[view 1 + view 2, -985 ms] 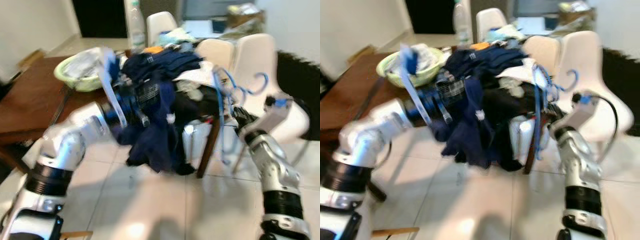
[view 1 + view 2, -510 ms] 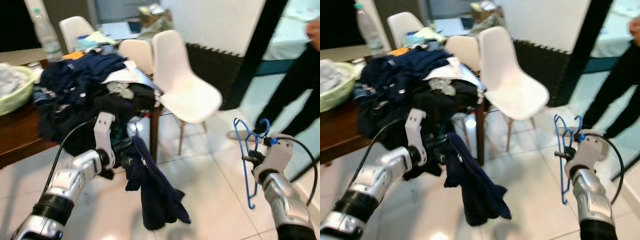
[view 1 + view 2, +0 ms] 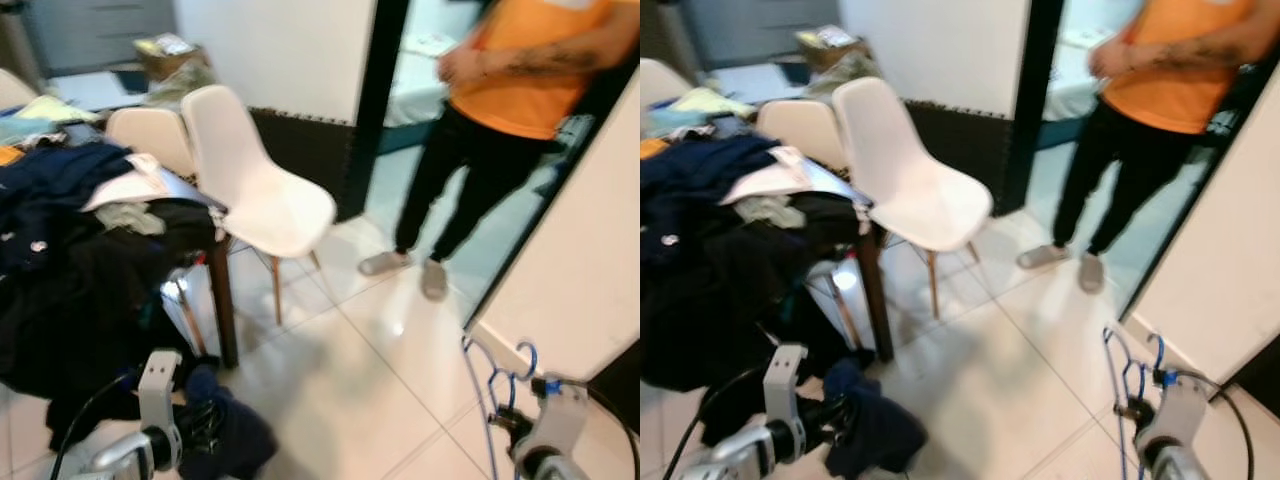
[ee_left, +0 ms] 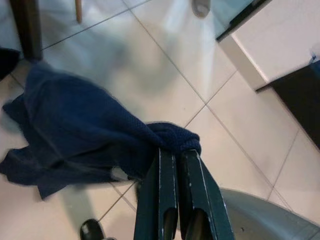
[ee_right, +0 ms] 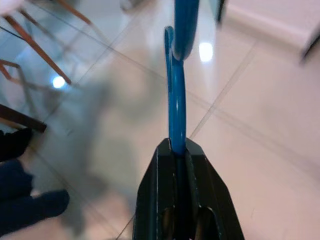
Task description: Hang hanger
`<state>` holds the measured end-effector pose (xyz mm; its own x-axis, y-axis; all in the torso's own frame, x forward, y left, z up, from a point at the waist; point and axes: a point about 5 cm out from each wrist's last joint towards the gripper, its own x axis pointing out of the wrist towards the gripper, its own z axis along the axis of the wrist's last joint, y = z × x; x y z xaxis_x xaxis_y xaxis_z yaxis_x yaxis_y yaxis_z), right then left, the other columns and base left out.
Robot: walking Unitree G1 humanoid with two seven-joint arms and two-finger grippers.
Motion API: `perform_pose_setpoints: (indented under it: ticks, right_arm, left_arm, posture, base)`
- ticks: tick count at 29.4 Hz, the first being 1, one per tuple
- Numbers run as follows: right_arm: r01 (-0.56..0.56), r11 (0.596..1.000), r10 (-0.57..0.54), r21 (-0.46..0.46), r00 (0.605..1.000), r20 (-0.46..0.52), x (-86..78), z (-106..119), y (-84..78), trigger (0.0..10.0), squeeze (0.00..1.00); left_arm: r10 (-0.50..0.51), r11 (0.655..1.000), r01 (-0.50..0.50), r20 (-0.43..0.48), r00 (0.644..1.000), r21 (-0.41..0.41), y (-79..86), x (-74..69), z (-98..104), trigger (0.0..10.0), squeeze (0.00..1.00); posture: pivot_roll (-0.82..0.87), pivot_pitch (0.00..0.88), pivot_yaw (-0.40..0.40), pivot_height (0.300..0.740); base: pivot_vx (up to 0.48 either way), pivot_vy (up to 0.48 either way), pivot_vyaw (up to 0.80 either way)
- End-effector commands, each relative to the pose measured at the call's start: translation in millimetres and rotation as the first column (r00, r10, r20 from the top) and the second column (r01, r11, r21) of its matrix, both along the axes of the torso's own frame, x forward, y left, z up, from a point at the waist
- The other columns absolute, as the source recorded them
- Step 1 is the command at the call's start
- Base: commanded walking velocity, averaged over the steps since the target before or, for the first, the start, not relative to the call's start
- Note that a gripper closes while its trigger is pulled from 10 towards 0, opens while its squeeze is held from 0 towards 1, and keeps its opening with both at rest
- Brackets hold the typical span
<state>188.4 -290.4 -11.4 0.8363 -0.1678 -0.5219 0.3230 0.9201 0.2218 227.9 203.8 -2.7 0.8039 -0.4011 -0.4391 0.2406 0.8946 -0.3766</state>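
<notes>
Now our right gripper (image 5: pixel 176 150) has its 2 fingers clamped on the blue hanger (image 3: pixel 1127 385), whose wire rises straight out from between the fingertips toward the tiled floor (image 3: pixel 350 350). Our left gripper (image 4: pixel 172 155) has its fingers pinched shut on a dark blue garment (image 4: pixel 85 130), which spills away from the tips and hangs over the floor. Compared with 0.5 s ago, our view has swung right: the desk (image 3: pixel 222 300) piled with clothes has slid to the edge, and a person (image 3: pixel 490 120) in an orange top stands ahead. Blur smears the hanger's hook, and both arms are cut off below.
</notes>
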Motion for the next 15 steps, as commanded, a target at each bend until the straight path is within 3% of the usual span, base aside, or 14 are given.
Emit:
perform_pose_setpoints:
  ticks: [1, 5, 15]
  right_arm:
    - [-0.001, 1.000, 0.000, 0.012, 0.998, 0.059, 6.4, 6.4, -0.9, 10.0, 0.00]
    - [-0.022, 0.998, 0.018, 0.067, 0.998, 0.064, 7.4, 3.6, 3.6, 10.0, 0.00]
    - [-0.038, 0.994, 0.032, 0.104, 0.997, 0.063, 4.8, 0.5, 4.3, 10.0, 0.00]
  left_arm:
    - [0.007, 1.000, -0.006, 0.058, 0.998, -0.016, 0.0, 6.4, 7.5, 10.0, 0.00]
    - [0.003, 1.000, -0.002, 0.057, 0.998, -0.002, 0.3, 10.0, 3.2, 10.0, 0.00]
    - [0.001, 1.000, 0.000, 0.070, 0.998, -0.007, 1.0, 6.8, 1.5, 10.0, 0.00]
  posture:
    - [0.07, 0.028, -0.035, 0.740]
    - [0.06, 0.032, -0.026, 0.740]
    - [0.07, 0.047, -0.030, 0.740]
  base:
    - [0.000, 0.000, -0.80]
    - [0.000, 0.000, -0.80]
    - [0.000, 0.000, -0.79]
